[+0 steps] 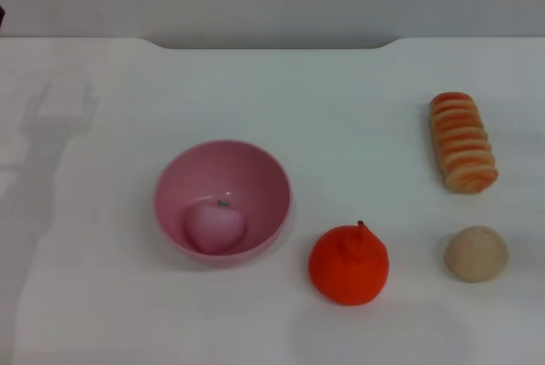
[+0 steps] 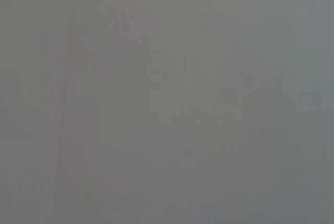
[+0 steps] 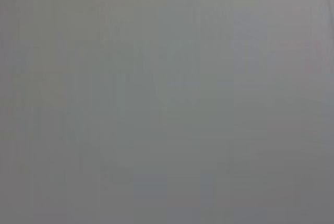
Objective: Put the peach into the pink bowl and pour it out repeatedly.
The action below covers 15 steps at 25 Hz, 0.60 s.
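The peach — small, pale pink, round, with a tiny green stem mark — sits inside the pink bowl, one of each. Right of the bowl lie one orange fruit, one beige ball and one striped bread roll. The left gripper is part open; the right gripper does not show — its state cannot be told.

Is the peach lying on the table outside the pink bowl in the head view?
No, the peach rests inside the pink bowl, low against its near wall, with its green stem mark facing up.
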Each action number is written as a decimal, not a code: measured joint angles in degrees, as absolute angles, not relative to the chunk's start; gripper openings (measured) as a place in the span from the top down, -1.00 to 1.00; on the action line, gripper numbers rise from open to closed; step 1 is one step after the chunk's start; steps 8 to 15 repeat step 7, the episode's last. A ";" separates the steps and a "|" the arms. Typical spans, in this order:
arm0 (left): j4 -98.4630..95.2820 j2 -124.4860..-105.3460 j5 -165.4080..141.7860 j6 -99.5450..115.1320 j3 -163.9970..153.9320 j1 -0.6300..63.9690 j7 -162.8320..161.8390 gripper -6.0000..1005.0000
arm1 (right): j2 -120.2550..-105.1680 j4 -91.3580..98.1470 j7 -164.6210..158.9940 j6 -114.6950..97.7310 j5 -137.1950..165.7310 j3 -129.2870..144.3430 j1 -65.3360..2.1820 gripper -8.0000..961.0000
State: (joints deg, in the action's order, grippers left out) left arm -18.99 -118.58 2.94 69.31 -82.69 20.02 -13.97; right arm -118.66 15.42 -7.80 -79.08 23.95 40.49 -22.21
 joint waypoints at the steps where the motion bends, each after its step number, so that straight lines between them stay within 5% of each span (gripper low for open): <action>1: -18.83 -118.60 3.11 69.31 -82.69 20.07 -13.97 -0.33 | -118.59 14.67 -7.01 -79.02 23.93 39.79 -22.83 -0.12; 15: -17.72 -118.79 4.64 68.80 -83.30 21.95 -13.89 -0.33 | -118.62 13.97 -5.60 -78.96 23.86 37.87 -24.40 -0.12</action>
